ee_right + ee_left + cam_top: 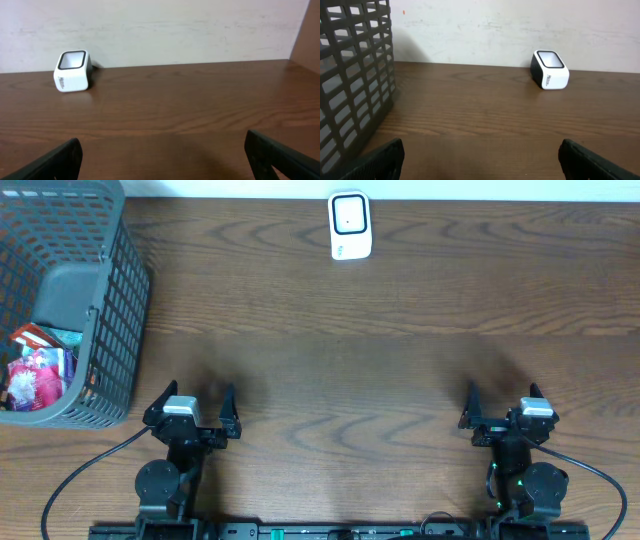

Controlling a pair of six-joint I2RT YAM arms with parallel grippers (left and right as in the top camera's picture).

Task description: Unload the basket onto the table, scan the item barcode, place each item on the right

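Observation:
A white barcode scanner [350, 225] with a dark window stands at the far edge of the table, also seen in the left wrist view [550, 70] and the right wrist view [72, 71]. Colourful packaged items [40, 370] lie in the grey mesh basket [115, 350] at the left. My left gripper [197, 395] [480, 152] sits open near the front edge, just right of the basket, holding nothing. My right gripper [502, 394] [162, 147] is open at the front right, also holding nothing. Both point toward the far wall.
The basket's mesh wall [355, 75] fills the left side of the left wrist view, close to that gripper. Brown wooden table [340, 370] stretches between the arms and the scanner. A pale wall [165, 25] rises behind the table's far edge.

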